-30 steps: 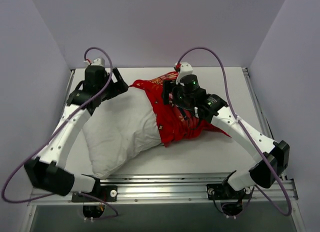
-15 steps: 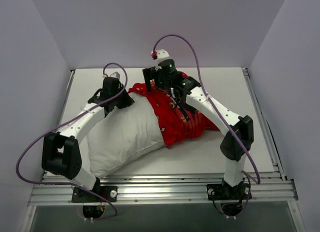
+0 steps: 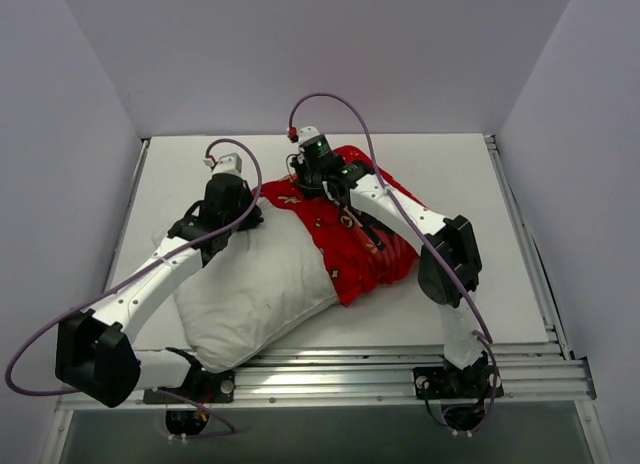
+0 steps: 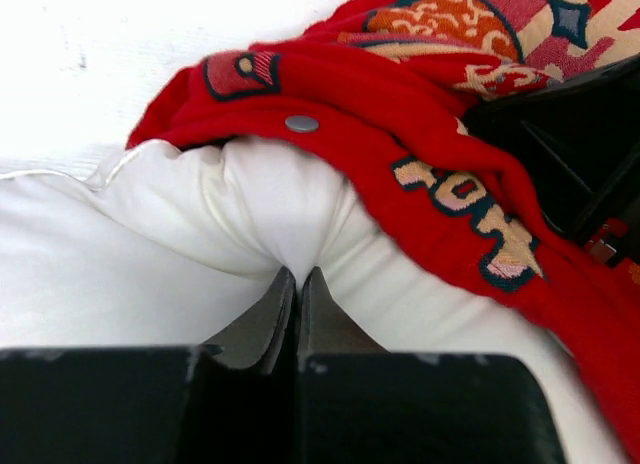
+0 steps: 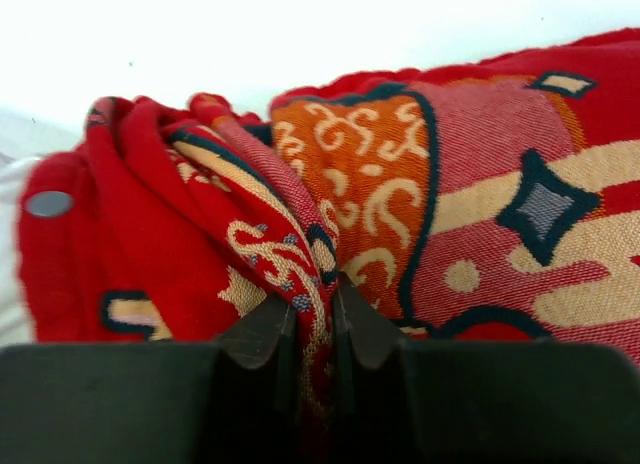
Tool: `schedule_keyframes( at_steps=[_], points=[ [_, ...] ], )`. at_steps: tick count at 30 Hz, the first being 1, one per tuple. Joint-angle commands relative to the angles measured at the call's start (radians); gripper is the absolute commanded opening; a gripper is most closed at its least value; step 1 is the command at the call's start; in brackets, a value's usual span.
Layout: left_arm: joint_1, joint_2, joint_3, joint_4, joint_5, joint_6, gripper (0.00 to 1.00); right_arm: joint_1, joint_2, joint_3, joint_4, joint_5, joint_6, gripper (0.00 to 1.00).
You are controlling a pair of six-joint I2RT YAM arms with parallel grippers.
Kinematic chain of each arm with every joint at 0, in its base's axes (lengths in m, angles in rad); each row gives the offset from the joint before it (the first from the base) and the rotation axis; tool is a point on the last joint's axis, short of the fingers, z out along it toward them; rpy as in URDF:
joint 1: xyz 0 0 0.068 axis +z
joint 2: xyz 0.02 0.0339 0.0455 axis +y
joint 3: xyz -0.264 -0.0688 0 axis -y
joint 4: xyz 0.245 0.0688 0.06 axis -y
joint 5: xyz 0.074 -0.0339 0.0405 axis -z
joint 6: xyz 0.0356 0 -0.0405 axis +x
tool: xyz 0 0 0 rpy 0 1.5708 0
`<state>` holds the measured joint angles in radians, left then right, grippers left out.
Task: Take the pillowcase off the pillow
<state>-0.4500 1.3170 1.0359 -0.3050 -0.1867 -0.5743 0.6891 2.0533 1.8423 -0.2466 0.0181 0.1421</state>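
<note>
The white pillow (image 3: pixel 255 289) lies slantwise on the table, its right half inside the red pillowcase (image 3: pixel 355 244). At the pillow's far edge, just beside the cover's open rim, my left gripper (image 3: pixel 256 216) is shut. In the left wrist view the gripper (image 4: pixel 297 274) pinches a pucker of the white pillow (image 4: pixel 150 254) under the pillowcase hem (image 4: pixel 420 144), which has a metal snap (image 4: pixel 301 123). My right gripper (image 3: pixel 299 184) is at the cover's far left corner. In the right wrist view it (image 5: pixel 315 284) is shut on a bunched fold of the pillowcase (image 5: pixel 480 184).
The right arm's elbow (image 3: pixel 448 256) hangs over the pillowcase's right side. An aluminium rail (image 3: pixel 380 369) runs along the near edge, with the pillow's lower corner close to it. Walls enclose the white table (image 3: pixel 470 174) on three sides.
Both grippers came in from wider apart and shut: the left onto the pillow's far edge, the right leftward onto the pillowcase rim. The pillow has shifted slightly toward the near edge.
</note>
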Motion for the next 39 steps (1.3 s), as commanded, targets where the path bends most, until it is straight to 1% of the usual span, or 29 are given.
schedule_keyframes(
  at_steps=[1, 2, 4, 7, 11, 13, 16, 20, 22, 23, 26, 27, 29, 30, 31, 34, 35, 37, 38, 39],
  points=[
    [-0.006, -0.093, 0.042, -0.118, -0.132, 0.088, 0.02, -0.074, -0.040, -0.087, -0.169, 0.054, 0.004, 0.00],
    [-0.006, -0.111, 0.053, -0.124, -0.146, 0.103, 0.02, -0.118, -0.054, -0.092, -0.161, 0.059, 0.008, 0.00],
    [-0.006, -0.130, 0.090, -0.155, -0.190, 0.114, 0.02, -0.164, -0.100, -0.095, -0.149, 0.104, 0.031, 0.00],
    [-0.004, -0.179, 0.136, -0.189, -0.261, 0.137, 0.02, -0.250, -0.152, -0.065, -0.145, 0.236, 0.056, 0.00],
    [0.010, -0.228, 0.271, -0.255, -0.368, 0.175, 0.02, -0.373, -0.222, -0.038, -0.145, 0.319, 0.117, 0.00],
    [0.020, -0.243, 0.306, -0.282, -0.388, 0.188, 0.02, -0.448, -0.274, -0.040, -0.132, 0.365, 0.151, 0.00],
    [0.042, -0.272, 0.360, -0.313, -0.427, 0.201, 0.02, -0.517, -0.349, -0.058, -0.108, 0.417, 0.195, 0.00],
    [0.069, -0.305, 0.391, -0.358, -0.499, 0.235, 0.02, -0.562, -0.418, -0.066, -0.102, 0.560, 0.215, 0.00],
    [0.105, -0.302, 0.409, -0.384, -0.522, 0.241, 0.02, -0.586, -0.450, -0.081, -0.095, 0.572, 0.234, 0.00],
    [0.122, -0.300, 0.415, -0.408, -0.520, 0.241, 0.02, -0.617, -0.458, -0.087, -0.091, 0.571, 0.240, 0.00],
    [0.151, -0.294, 0.418, -0.414, -0.502, 0.241, 0.02, -0.637, -0.473, -0.103, -0.073, 0.522, 0.240, 0.00],
    [0.152, -0.289, 0.420, -0.414, -0.494, 0.241, 0.02, -0.635, -0.472, -0.106, -0.066, 0.449, 0.231, 0.00],
    [0.149, -0.273, 0.414, -0.386, -0.423, 0.241, 0.02, -0.631, -0.463, -0.118, -0.022, 0.303, 0.199, 0.00],
    [0.149, -0.262, 0.409, -0.372, -0.377, 0.241, 0.02, -0.610, -0.456, -0.121, -0.011, 0.233, 0.189, 0.00],
    [0.146, -0.251, 0.405, -0.361, -0.284, 0.231, 0.02, -0.591, -0.441, -0.130, 0.006, 0.136, 0.179, 0.00],
    [0.129, -0.193, 0.366, -0.281, -0.174, 0.209, 0.02, -0.501, -0.406, -0.150, 0.035, 0.080, 0.148, 0.00],
    [0.116, -0.164, 0.349, -0.222, -0.145, 0.206, 0.02, -0.482, -0.394, -0.152, 0.043, 0.074, 0.136, 0.00],
    [0.114, -0.101, 0.317, -0.178, -0.131, 0.188, 0.02, -0.458, -0.345, -0.152, 0.065, 0.065, 0.134, 0.01],
    [0.117, -0.075, 0.316, -0.136, -0.128, 0.188, 0.02, -0.456, -0.326, -0.137, 0.066, 0.056, 0.137, 0.03],
    [0.117, -0.050, 0.322, -0.114, -0.129, 0.192, 0.02, -0.456, -0.311, -0.127, 0.063, 0.045, 0.140, 0.11]
  ],
)
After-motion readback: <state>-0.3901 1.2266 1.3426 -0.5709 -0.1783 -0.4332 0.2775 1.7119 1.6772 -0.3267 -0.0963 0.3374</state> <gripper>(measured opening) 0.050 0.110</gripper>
